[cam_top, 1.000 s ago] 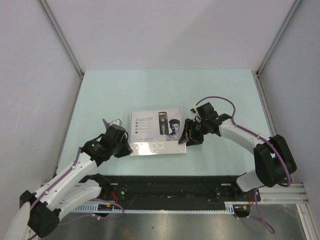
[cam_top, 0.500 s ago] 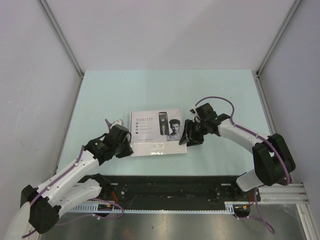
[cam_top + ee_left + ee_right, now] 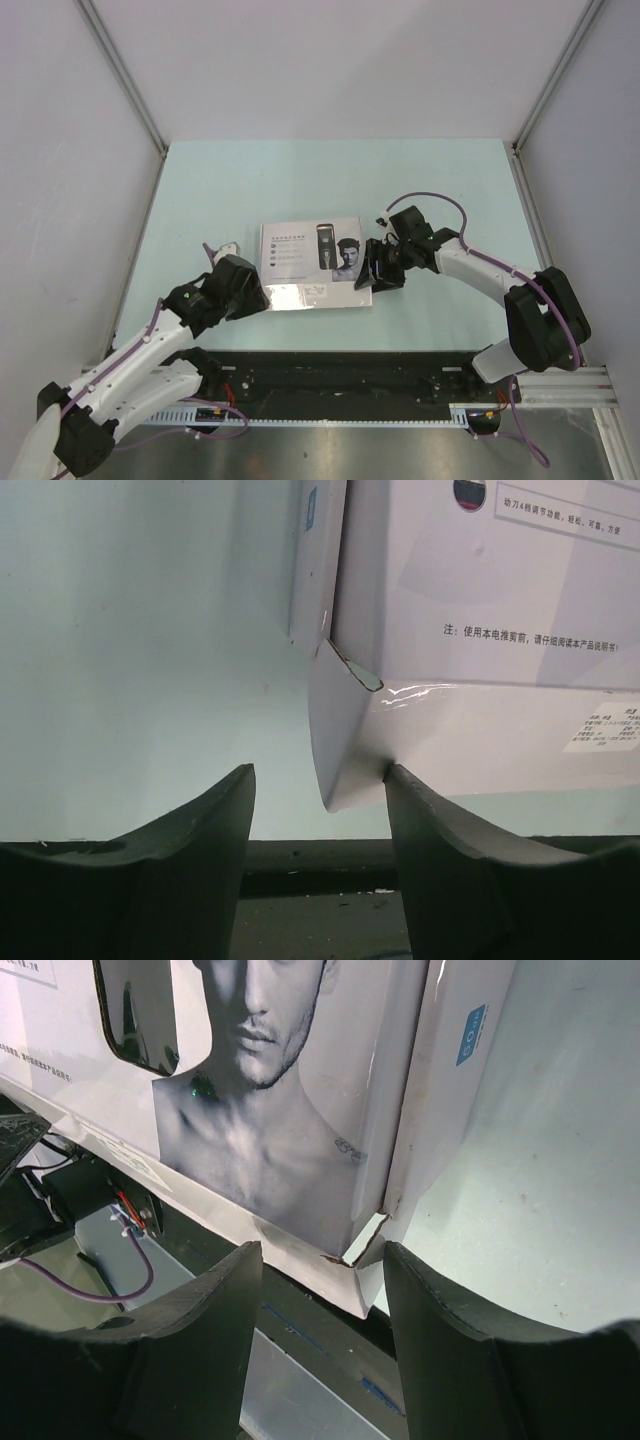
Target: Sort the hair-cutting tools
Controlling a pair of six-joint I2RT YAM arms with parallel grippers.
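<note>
White box (image 3: 313,262) corners lie within left end effector (image 3: 318,775), right end effector (image 3: 322,1255).

- A pale mint-green, smooth table top (image 3: 220,190) carries everything here.
- A flat white cardboard box (image 3: 295,262), printed with a man's portrait and a picture of a clipper, lies face up on the surface, midway between the left and right edges and closer to the near edge than the far one.

One white box (image 3: 313,265) sits mid-frame on one worktop (image 3: 250,180). Two arms flank it, left arm (image 3: 150,345) and right arm (image 3: 480,268), each showing two fingers (image 3: 180,880).
</note>
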